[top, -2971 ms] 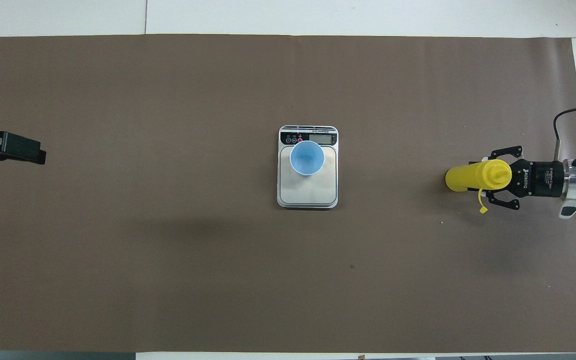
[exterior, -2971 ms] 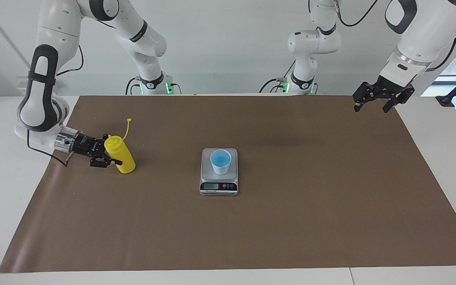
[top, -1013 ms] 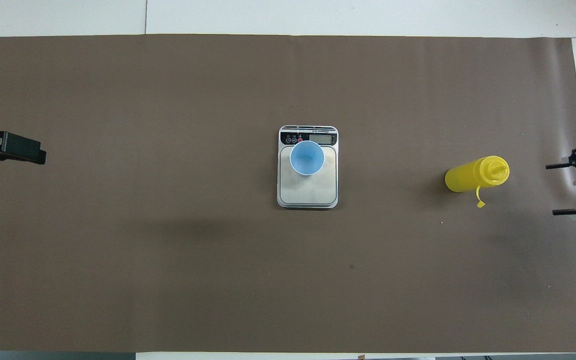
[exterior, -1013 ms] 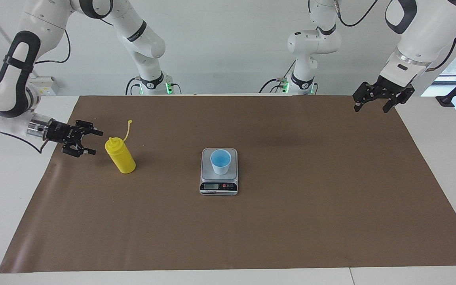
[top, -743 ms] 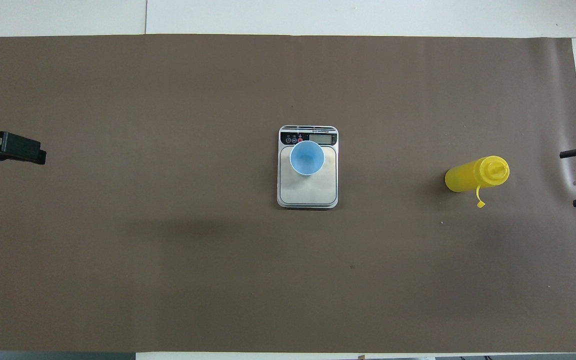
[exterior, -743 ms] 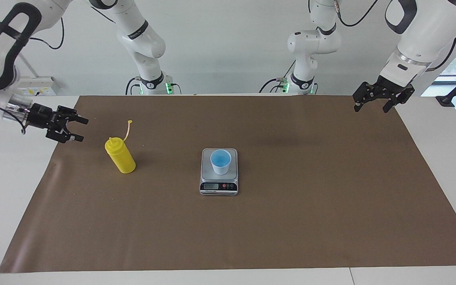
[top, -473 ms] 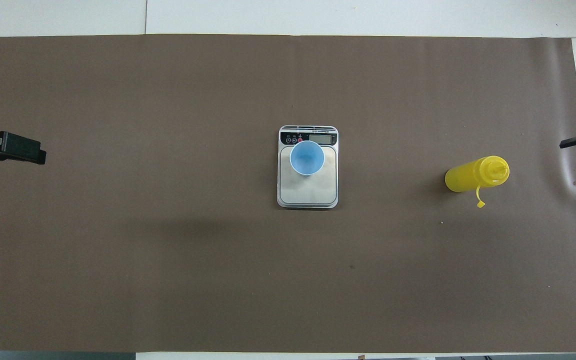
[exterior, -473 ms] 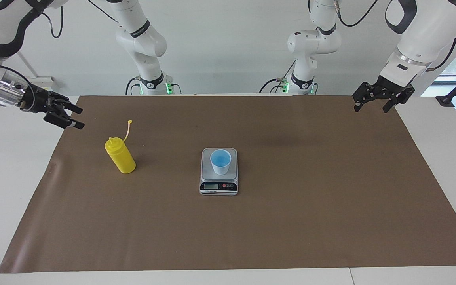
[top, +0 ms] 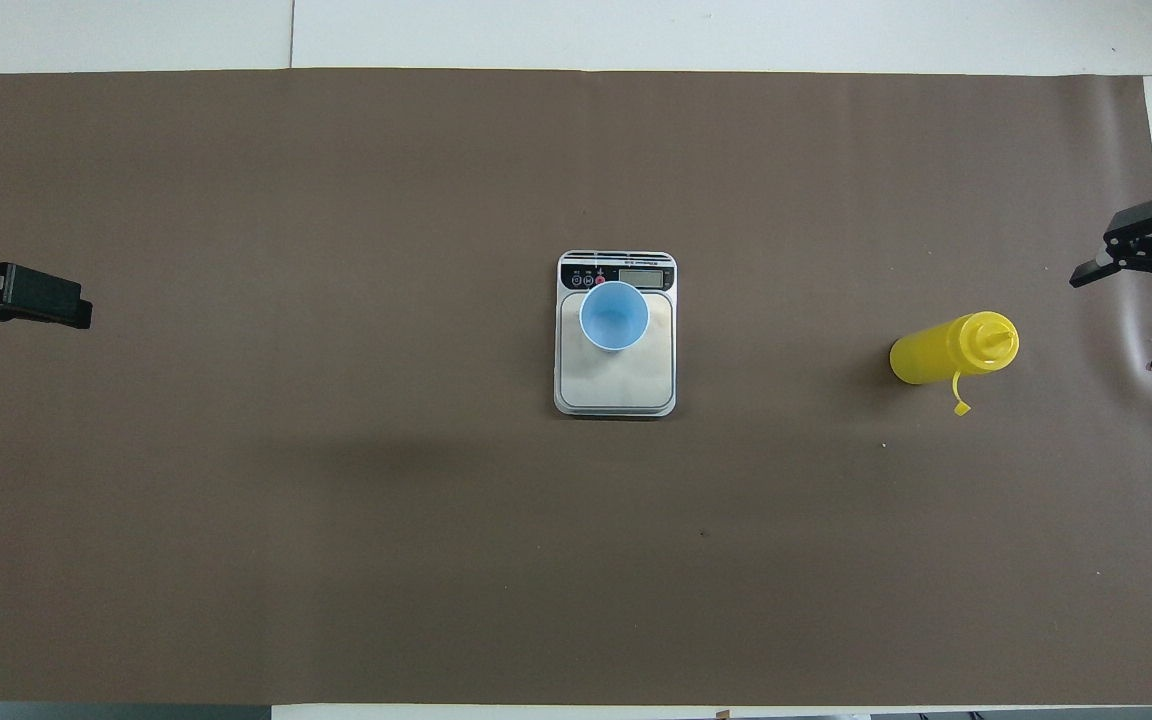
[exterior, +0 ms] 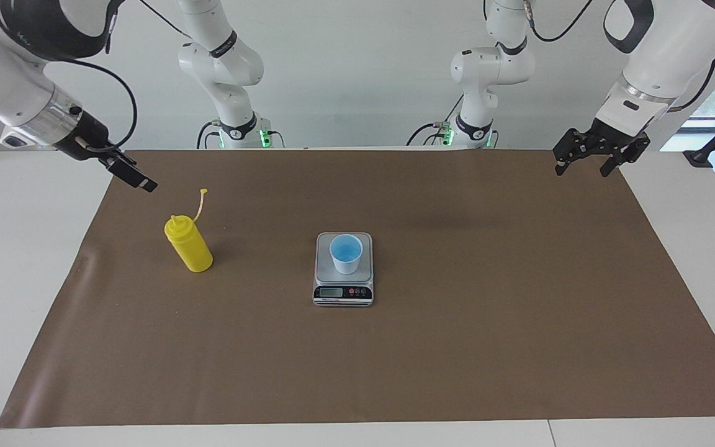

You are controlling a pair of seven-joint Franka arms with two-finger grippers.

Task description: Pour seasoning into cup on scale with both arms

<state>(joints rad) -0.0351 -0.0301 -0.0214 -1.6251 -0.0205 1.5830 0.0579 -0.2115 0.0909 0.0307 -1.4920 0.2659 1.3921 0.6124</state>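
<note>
The yellow seasoning bottle (exterior: 188,246) (top: 951,348) stands upright on the brown mat toward the right arm's end, its cap strap sticking up. Nothing touches it. The pale blue cup (exterior: 346,252) (top: 614,316) sits on the silver scale (exterior: 344,297) (top: 636,390) in the mat's middle. My right gripper (exterior: 137,177) (top: 1131,315) hangs open and empty over the mat's edge at the right arm's end, well apart from the bottle. At the other end of the mat my left gripper (exterior: 583,169) (top: 36,300) waits, raised, open and empty.
A brown mat (exterior: 457,347) (top: 336,550) covers most of the white table (exterior: 16,261). The two arm bases (exterior: 239,133) stand at the table edge nearest the robots. Nothing but the bottle, cup and scale lies on the mat.
My right gripper has let go of the bottle, drawn back from it toward the mat's edge and risen. The bottle stays standing. The left arm, cup and scale have not moved.
</note>
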